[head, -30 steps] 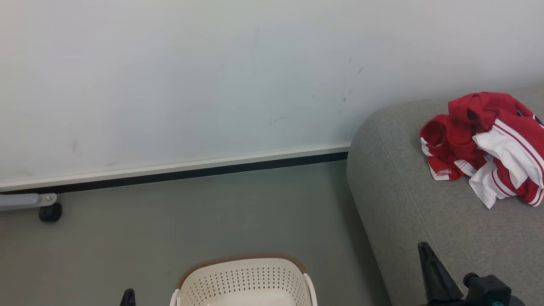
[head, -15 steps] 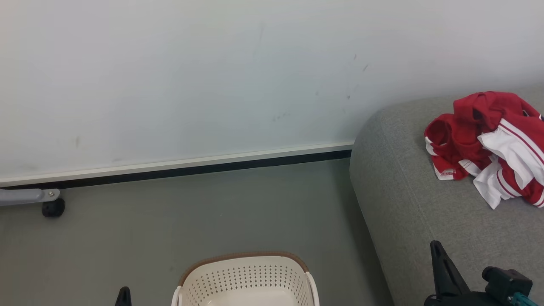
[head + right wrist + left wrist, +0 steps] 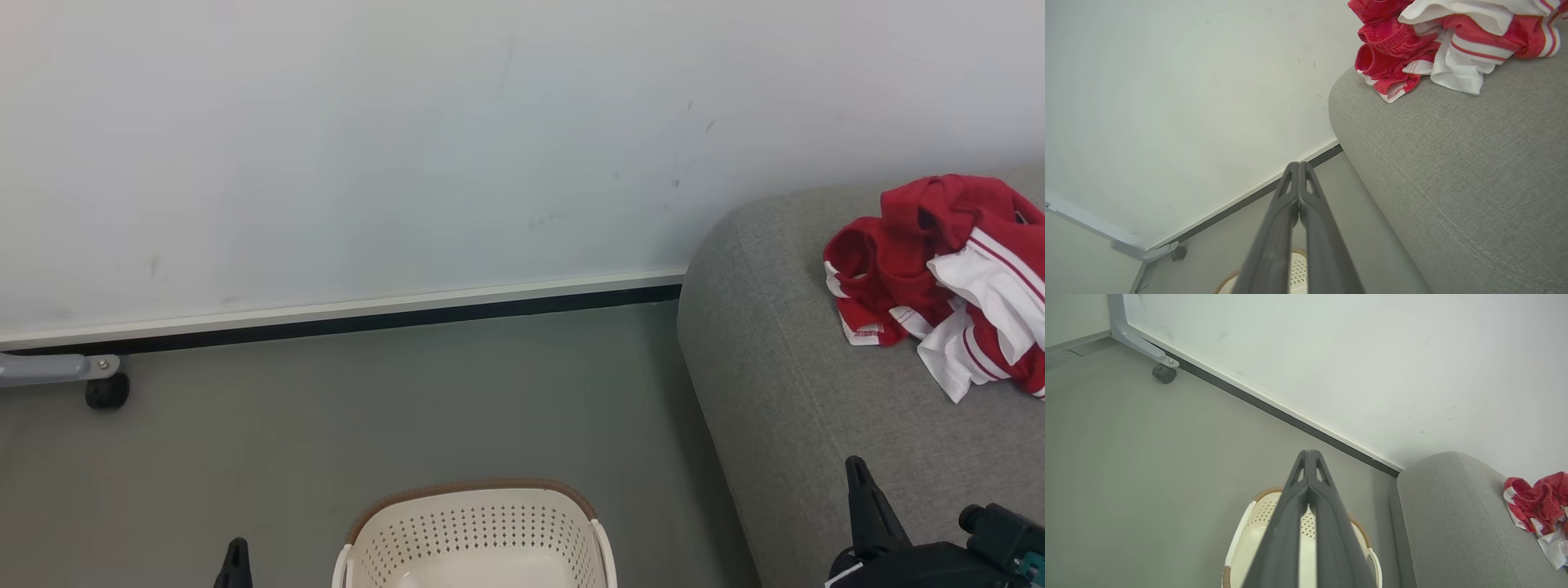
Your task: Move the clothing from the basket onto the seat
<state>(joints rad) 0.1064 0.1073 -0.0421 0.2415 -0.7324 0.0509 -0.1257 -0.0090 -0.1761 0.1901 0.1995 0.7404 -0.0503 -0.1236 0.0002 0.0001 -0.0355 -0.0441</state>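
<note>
Camera swung left, grey floor (image 3: 424, 392), white wall (image 3: 408, 122), clothing (image 3: 898, 261) on seat (image 3: 775, 392)

The basket (image 3: 469, 527) sits on the floor (image 3: 408, 408) just right of the left gripper (image 3: 237, 559); the clothing (image 3: 922, 261) lies on the seat (image 3: 784, 367), ahead of the right gripper (image 3: 856, 474).

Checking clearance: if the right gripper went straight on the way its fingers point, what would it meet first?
Probably the white wall, just above the baseboard. The shut right gripper points past the sofa, whose rounded end lies close beside it; depth is unclear, so a brush there is possible.
</note>
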